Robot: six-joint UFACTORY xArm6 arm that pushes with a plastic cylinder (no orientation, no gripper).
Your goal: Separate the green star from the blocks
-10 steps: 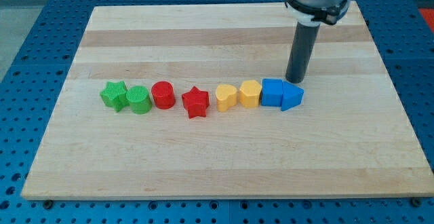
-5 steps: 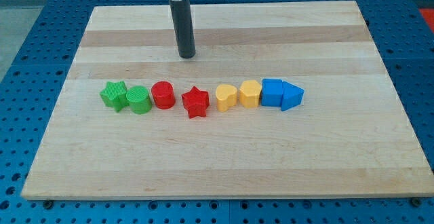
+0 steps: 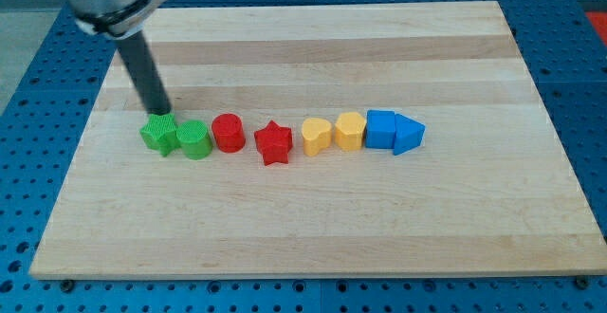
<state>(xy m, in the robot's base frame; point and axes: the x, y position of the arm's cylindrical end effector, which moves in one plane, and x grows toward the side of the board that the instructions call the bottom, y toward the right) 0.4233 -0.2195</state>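
At the view's left end of a row of ridged plastic blocks, the dark rod's tip [image 3: 159,112] stands just above the green star-shaped block [image 3: 159,134], close to or touching its top edge. The tool has no jaws and holds nothing. The star sits against the green cylinder block [image 3: 194,139], with a red cylinder block [image 3: 228,132] beside that, on the pale wooden table [image 3: 313,228]. A push angled rightward would likely drag the green cylinder along, since the two appear to touch.
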